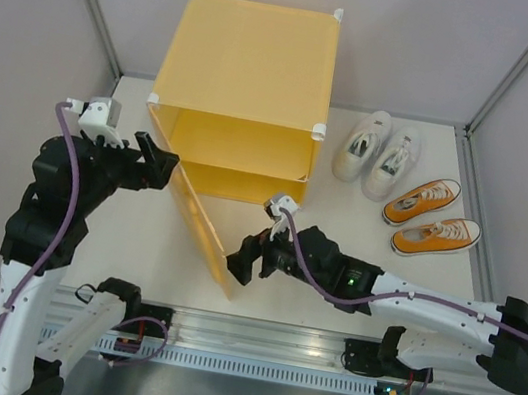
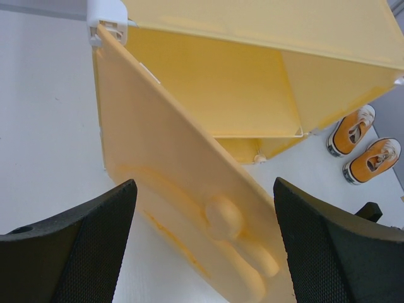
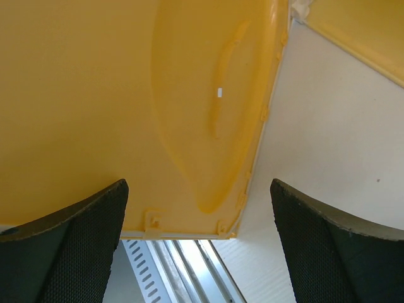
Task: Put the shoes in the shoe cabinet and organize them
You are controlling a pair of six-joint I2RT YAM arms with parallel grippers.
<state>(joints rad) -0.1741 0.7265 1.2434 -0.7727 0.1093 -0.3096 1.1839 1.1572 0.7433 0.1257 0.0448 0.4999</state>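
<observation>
The yellow-orange shoe cabinet (image 1: 251,64) stands at the back, its door (image 1: 205,233) swung open toward the near edge. The white pair (image 1: 378,154) and the orange pair (image 1: 431,217) lie on the table right of it. My left gripper (image 1: 155,161) is open, just left of the door near its hinge side; the left wrist view shows the door's embossed outer face (image 2: 208,214) between the fingers. My right gripper (image 1: 246,253) is open at the door's free end; the right wrist view shows its inner face (image 3: 126,95). The orange pair shows in the left wrist view (image 2: 363,151).
The cabinet's inner shelf (image 1: 239,165) is bare. A metal rail (image 1: 270,346) runs along the near edge. Grey walls close in left, back and right. The white tabletop (image 1: 343,211) lies between the door and the shoes.
</observation>
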